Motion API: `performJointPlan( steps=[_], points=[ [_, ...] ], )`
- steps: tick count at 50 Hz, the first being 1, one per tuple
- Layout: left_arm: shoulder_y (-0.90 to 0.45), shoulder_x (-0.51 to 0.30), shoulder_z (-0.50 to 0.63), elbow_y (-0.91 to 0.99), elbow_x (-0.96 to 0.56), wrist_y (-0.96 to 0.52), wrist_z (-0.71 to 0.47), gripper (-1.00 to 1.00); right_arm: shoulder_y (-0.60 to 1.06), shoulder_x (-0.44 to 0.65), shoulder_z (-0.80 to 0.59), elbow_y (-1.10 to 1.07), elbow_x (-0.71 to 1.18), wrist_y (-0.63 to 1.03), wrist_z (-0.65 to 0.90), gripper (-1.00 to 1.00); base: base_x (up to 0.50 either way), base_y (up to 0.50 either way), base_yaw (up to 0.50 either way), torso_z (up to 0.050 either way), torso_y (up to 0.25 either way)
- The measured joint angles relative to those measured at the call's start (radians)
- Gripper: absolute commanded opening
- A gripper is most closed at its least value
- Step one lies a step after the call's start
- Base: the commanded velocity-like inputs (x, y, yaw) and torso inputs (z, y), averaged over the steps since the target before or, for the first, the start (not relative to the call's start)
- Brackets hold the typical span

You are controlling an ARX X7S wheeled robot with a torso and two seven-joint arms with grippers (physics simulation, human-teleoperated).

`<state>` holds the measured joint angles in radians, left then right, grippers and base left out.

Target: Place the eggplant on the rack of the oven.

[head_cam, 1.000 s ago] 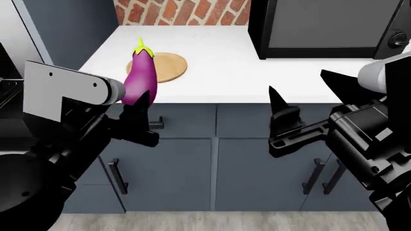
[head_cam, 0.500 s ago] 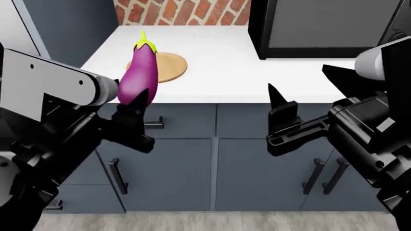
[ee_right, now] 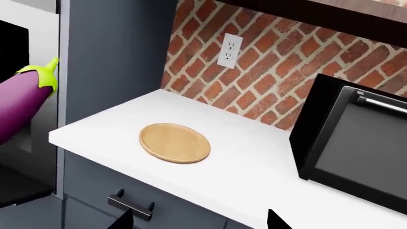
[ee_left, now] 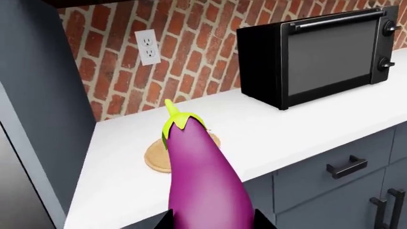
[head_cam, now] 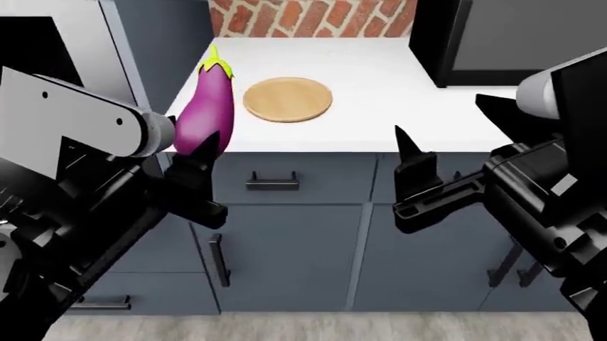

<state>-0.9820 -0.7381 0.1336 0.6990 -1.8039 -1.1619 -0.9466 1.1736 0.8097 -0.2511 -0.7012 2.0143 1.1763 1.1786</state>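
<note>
The left end effector holds the eggplant by its lower end, its dark fingers clamped on either side of the purple body. The eggplant stands nearly upright, stem cap up, in the air in front of the white table's front edge and above the grey-blue drawers. In the left wrist view the eggplant fills the lower middle, with the round wooden board lying on the table behind it. In the head view the board sits just beside the eggplant, toward the robot's right. A black countertop oven stands on the table against the brick wall, well apart from the board. The right end effector hangs empty in front of the drawers, its fingers spread wide.
</note>
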Motion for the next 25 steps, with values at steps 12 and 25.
performJointPlan(
  steps=[12, 25],
  points=[
    [-0.007, -0.012, 0.003, 0.0, 0.0, -0.001, 0.004, -1.0, 0.01, 0.002, -0.009, -0.003, -0.005, -0.001, -0.001, 1.0, 0.0, 0.5, 0.0, 0.0, 0.0],
    [-0.012, -0.015, 0.009, -0.007, 0.014, -0.001, 0.018, -1.0, 0.015, 0.0, -0.015, -0.001, -0.015, -0.003, -0.01, 1.0, 0.0, 0.5, 0.0, 0.0, 0.0]
  ],
)
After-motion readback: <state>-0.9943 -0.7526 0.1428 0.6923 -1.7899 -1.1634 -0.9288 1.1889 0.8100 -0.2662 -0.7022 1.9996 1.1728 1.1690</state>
